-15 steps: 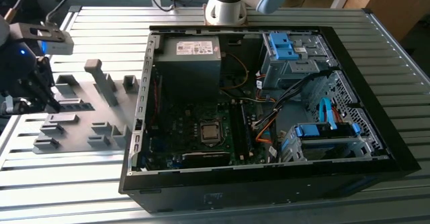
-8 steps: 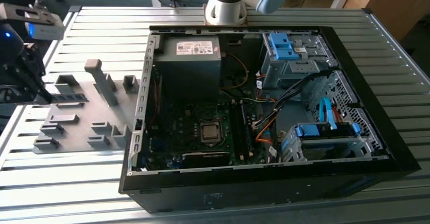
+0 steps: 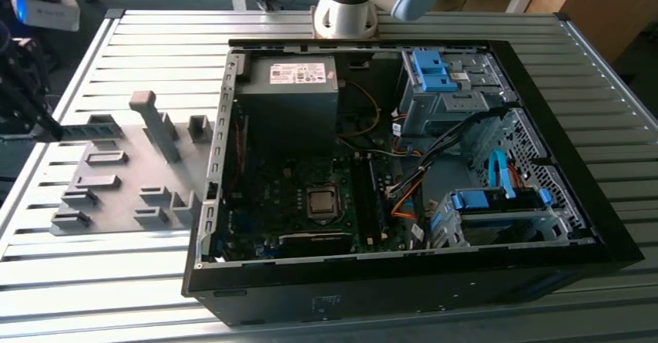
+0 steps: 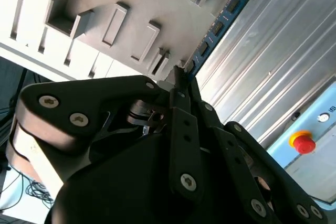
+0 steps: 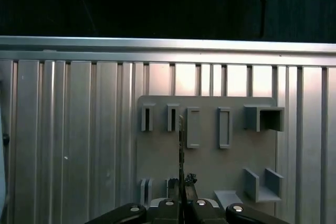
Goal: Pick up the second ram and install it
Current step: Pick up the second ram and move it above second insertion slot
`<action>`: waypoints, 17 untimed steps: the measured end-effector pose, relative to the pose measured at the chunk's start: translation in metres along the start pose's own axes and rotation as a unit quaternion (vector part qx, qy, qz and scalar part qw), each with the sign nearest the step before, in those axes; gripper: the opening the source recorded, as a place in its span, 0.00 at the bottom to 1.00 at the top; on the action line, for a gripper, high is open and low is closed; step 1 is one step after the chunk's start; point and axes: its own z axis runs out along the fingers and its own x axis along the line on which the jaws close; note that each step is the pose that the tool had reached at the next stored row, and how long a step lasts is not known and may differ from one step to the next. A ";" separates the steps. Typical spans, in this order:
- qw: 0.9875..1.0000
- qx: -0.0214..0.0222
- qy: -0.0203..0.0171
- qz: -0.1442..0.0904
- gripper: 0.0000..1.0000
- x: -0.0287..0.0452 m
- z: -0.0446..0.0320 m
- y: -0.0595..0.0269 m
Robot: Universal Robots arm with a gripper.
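Second wrist view: black two-finger gripper point(image 4: 181, 77) pinched shut on one end of the second ram point(image 4: 218, 24), a long, flat, blue-green memory stick with black chips. The rest juts straight out past the tips.

Exterior view: gripper point(image 3: 49, 131) and stick point(image 3: 92, 132) hang by the grey plastic fixture plate point(image 3: 123, 196). Long axis runs 9-to-3. Open black computer case point(image 3: 411, 297) lies at 3 o'clock, well apart.

First wrist view gives the stick point(image 5: 181, 145) edge-on, a thin line; second wrist view gives its broad face.
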 end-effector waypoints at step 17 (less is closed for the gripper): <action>1.000 0.000 0.001 0.000 0.14 -0.0025 -0.0762 0.0001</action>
